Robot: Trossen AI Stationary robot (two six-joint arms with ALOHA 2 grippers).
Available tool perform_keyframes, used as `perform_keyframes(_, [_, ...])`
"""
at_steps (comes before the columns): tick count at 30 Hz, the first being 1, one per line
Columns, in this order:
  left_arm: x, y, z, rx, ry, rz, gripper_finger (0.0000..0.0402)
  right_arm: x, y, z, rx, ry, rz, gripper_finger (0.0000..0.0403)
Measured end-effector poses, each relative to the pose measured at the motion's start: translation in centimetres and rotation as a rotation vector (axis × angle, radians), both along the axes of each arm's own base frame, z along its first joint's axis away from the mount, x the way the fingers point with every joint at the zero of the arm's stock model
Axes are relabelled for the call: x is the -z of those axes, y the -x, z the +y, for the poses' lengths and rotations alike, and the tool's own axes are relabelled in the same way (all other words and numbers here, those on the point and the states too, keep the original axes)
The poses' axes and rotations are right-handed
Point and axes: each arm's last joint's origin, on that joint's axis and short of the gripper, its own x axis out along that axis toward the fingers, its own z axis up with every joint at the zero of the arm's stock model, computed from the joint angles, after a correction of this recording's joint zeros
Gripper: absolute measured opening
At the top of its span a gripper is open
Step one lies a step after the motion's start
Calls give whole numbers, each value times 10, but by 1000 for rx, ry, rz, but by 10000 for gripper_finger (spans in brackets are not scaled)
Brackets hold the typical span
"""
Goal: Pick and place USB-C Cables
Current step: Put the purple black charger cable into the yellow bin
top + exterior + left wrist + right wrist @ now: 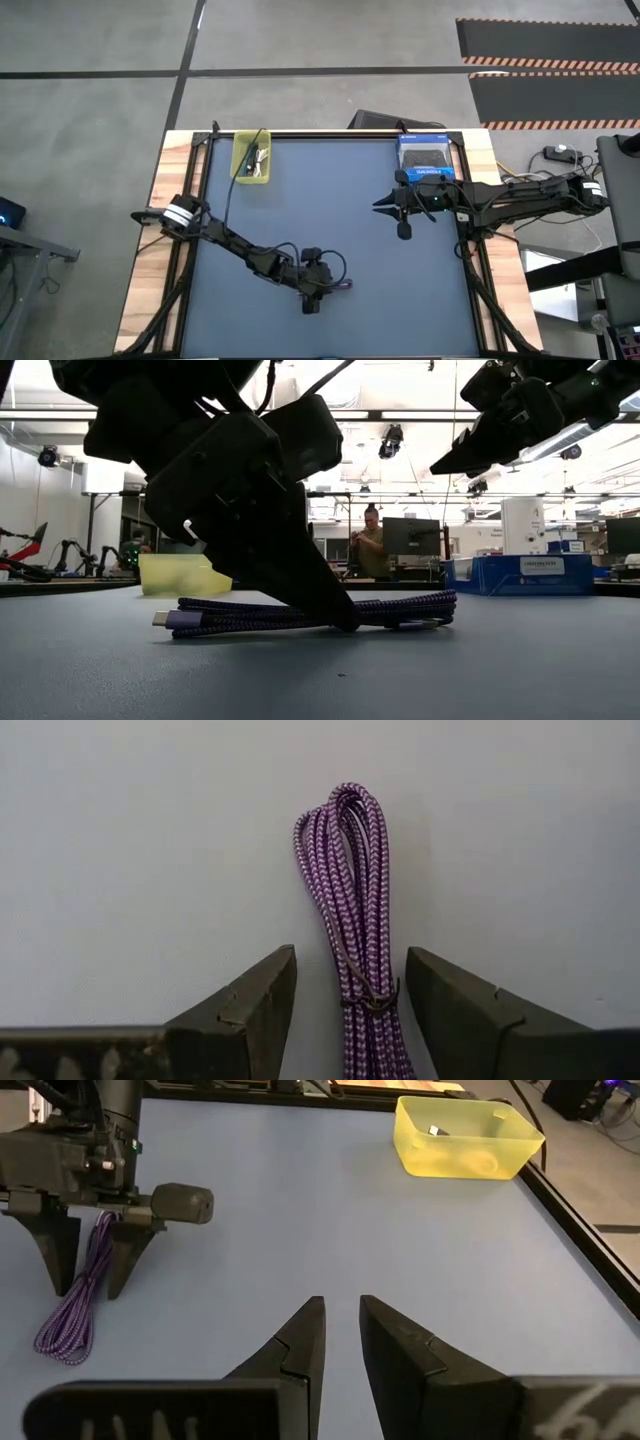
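A purple braided USB-C cable (348, 870), bundled and tied, lies flat on the blue mat near the table's near edge (340, 288) (300, 615). My left gripper (350, 982) (312, 298) points down over it, open. One finger stands on each side of the bundle by its tie, with a gap showing on both sides. The right wrist view shows the same straddle (90, 1285). My right gripper (342, 1330) (385, 207) hovers high over the table's right half, open by a narrow gap and holding nothing. The yellow bin (252, 157) (468, 1137) at the far left holds other cables.
A blue box (425, 158) (530, 573) sits at the far right corner, just behind my right arm. The blue mat (330, 220) between the purple cable and the yellow bin is bare. A person (372, 550) stands in the room beyond the table.
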Motion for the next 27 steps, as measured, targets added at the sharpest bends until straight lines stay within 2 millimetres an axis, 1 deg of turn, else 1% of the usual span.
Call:
perform_keyframes(3, [-1,0,0,1,0,2,174,0,0,0,0,0,0,57])
perform_keyframes(5, [-1,1,0,1,-2,7,163,0,0,0,0,0,0,57])
perform_keyframes(18, [-3,2,2,-4,-8,20,48,0,0,0,0,1,0,57])
perform_keyframes(21, [-4,2,2,0,-3,22,36,0,0,0,0,1,0,57])
perform_keyframes(27, [-4,3,2,2,-2,28,30,0,0,0,0,1,0,57])
